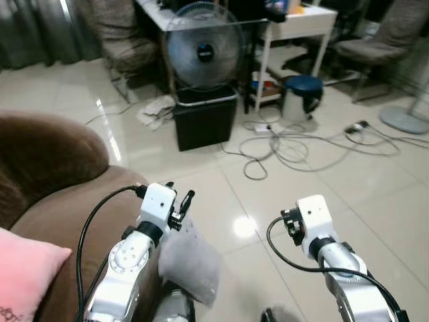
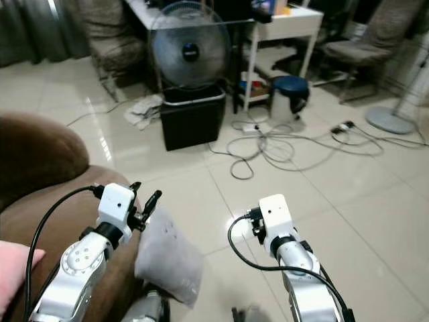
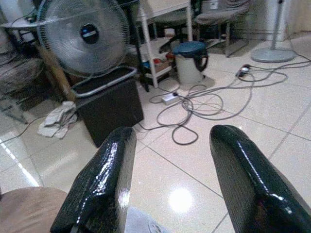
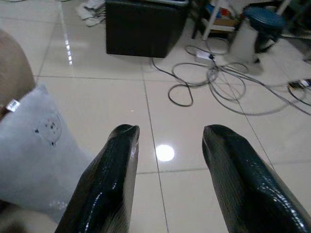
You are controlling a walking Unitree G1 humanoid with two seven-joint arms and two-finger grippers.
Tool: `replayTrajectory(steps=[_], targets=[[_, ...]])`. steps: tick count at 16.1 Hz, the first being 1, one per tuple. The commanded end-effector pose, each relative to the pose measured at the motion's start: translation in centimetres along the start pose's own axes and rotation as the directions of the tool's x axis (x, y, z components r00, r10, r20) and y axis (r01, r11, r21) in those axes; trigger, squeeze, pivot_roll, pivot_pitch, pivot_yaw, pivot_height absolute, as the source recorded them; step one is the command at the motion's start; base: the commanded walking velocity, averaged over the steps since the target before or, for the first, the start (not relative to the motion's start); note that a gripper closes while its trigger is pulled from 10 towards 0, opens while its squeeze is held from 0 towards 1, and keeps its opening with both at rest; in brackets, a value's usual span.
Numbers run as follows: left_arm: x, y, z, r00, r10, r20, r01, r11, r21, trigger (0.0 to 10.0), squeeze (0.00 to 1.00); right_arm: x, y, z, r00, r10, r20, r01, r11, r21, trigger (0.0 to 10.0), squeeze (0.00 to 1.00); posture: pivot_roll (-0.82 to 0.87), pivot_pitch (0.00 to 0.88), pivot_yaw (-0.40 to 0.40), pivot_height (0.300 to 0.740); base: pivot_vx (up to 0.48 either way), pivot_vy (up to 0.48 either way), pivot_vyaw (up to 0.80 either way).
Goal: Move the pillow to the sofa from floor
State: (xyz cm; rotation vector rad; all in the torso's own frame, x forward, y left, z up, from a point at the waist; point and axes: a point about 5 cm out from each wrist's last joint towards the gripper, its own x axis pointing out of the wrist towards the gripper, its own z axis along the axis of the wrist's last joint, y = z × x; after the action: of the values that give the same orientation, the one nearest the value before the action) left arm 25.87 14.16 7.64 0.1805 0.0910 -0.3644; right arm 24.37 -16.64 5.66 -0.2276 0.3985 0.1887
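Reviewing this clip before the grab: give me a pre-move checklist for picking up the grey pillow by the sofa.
1. Left gripper open: ok.
2. Right gripper open: ok.
3. Grey pillow in sight, leaning against the sofa: ok.
4. Pillow held: not ok; both grippers hold nothing.
5. Sofa seat free for the pillow: cannot tell; a pink cushion sits at its edge.
6. Cables away from the pillow: ok.

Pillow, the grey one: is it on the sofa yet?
Not yet. Nothing looks done: the soft grey pillow leans against the brown sofa, down by the shiny tiled floor. Nothing is in hand: the left gripper and right gripper are both open and empty. Left: grab it, lift it, set it on the sofa.
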Motion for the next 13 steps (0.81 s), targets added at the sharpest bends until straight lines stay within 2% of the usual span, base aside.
replayTrajectory(steps=[1, 7, 13], targets=[[0.13, -0.04, 0.12, 1.0, -0.003, 0.002, 0.003, 1.0, 0.011, 10.0, 0.0, -0.02, -0.34, 0.19, 1.0, -0.019, 0.007, 0.019, 1.0, 0.008, 10.0, 0.0, 0.02, 0.0, 0.032, 0.628, 0.0, 0.0, 0.0], [0.26, -0.18, 0.37, 1.0, -0.005, 0.022, 0.005, 1.0, 0.017, 10.0, 0.0, 0.04, -0.38, 0.22, 1.0, -0.023, 0.012, 0.023, 1.0, -0.001, 10.0, 0.0, 0.02, 0.0, 0.033, 0.628, 0.0, 0.0, 0.0], [0.34, -0.34, 0.34, 1.0, -0.011, 0.022, 0.011, 1.0, 0.025, 10.0, 0.0, -0.04, -0.39, 0.1, 1.0, -0.025, 0.01, 0.025, 1.0, -0.002, 10.0, 0.0, 0.02, 0.0, 0.034, 0.628, 0.0, -0.401, 0.0]])
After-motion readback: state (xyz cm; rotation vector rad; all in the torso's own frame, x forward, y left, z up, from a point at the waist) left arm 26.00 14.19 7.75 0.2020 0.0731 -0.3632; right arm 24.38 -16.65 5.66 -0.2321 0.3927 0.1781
